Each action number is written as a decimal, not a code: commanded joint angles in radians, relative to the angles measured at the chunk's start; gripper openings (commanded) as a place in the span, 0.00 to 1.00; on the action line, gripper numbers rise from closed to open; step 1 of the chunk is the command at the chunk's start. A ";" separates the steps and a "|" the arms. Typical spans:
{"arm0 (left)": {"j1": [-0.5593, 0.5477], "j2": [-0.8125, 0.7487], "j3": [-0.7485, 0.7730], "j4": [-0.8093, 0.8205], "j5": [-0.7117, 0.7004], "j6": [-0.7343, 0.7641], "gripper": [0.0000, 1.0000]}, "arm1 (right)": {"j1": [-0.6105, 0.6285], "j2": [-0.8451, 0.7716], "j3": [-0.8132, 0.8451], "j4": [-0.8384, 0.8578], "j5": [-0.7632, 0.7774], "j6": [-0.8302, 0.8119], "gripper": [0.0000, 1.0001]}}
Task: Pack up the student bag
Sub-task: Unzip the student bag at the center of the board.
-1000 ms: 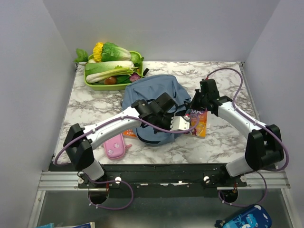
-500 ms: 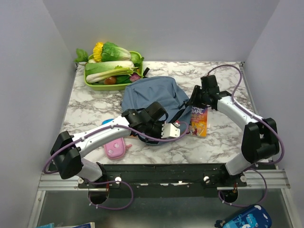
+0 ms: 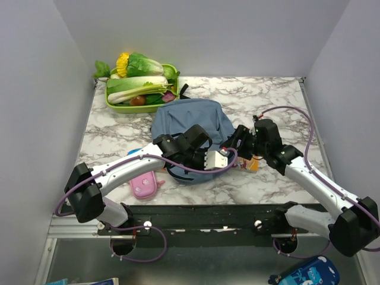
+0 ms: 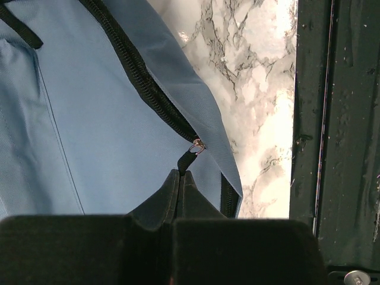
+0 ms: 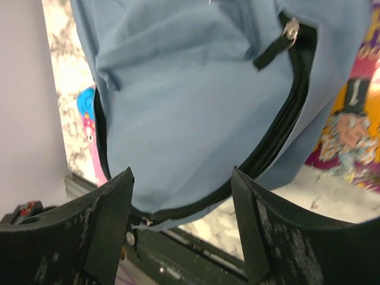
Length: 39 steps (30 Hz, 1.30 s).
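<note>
one student bag (image 3: 190, 122), centre of the top view: soft, light, floppy, so grip a zip tab or the opening's rim, not slack cloth. one orange book (image 3: 252, 161) at its right edge; one pink pencil case (image 3: 142, 184) lower left. right gripper (image 5: 181, 184) gapes wide over the fabric; left gripper (image 4: 178, 190) pinches a zip tab (image 4: 189, 159), a second hangs free.

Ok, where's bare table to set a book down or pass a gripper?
Widest bare marble: the table's far right, beyond the student bag and the right gripper. Also a left strip between the vegetable tray and left arm. Crowded at the bag's near-right edge, where the left gripper, right gripper and orange book meet.
</note>
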 commanded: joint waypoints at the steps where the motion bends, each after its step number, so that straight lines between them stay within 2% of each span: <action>1: 0.007 0.001 0.031 -0.016 0.001 0.010 0.00 | 0.066 0.006 -0.049 0.011 -0.052 0.135 0.75; 13: 0.007 0.006 0.044 -0.022 -0.002 0.025 0.00 | 0.089 -0.013 -0.055 -0.100 -0.100 0.115 0.75; 20: 0.007 -0.008 0.027 -0.023 -0.005 0.031 0.00 | 0.089 -0.011 0.072 -0.260 -0.041 0.006 0.76; 28: 0.007 -0.010 0.035 -0.026 -0.006 0.034 0.00 | 0.129 0.074 -0.031 -0.071 -0.117 0.122 0.79; 34: 0.007 -0.007 0.036 -0.023 0.000 0.033 0.00 | 0.151 0.122 -0.050 -0.004 -0.088 0.176 0.78; 36: 0.007 -0.005 0.038 -0.022 0.004 0.027 0.00 | 0.151 0.147 -0.054 0.022 -0.072 0.193 0.74; 39: 0.007 -0.004 0.042 -0.026 0.011 0.022 0.00 | 0.154 0.174 -0.043 0.070 -0.054 0.212 0.60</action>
